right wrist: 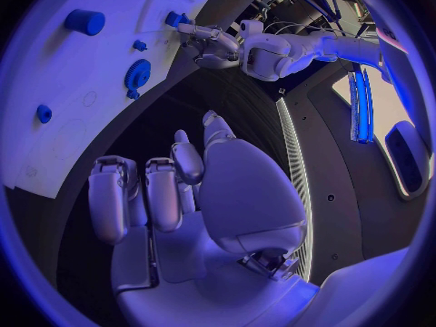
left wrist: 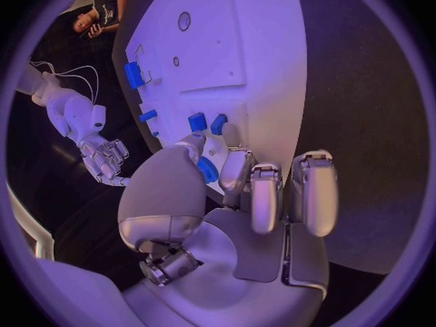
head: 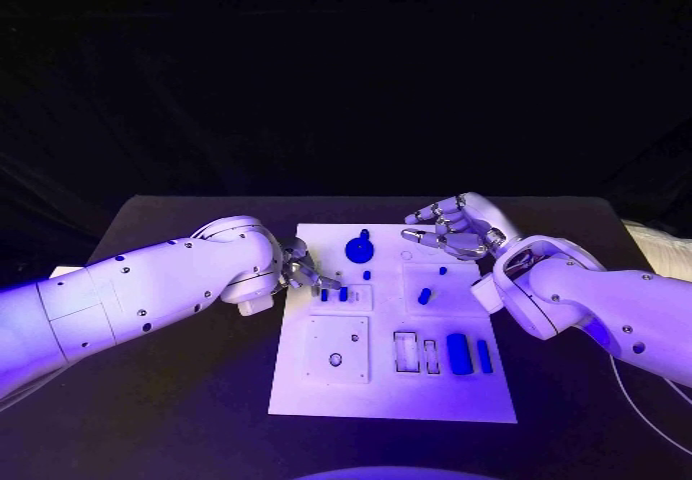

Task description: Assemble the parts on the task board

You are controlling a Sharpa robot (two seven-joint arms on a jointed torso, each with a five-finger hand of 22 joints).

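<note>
The white task board lies mid-table. My left hand is curled over its left edge and holds nothing between thumb and finger, just short of two blue pieces standing in the board. My right hand hovers over the far right corner with fingers apart and nothing in it. On the board lie a blue gear-like part, a small peg, an oblong piece and two blue blocks.
The board's near half carries a square plate with a hole and narrow slots. Black table surrounds the board. A thin white cable runs along the table's right side.
</note>
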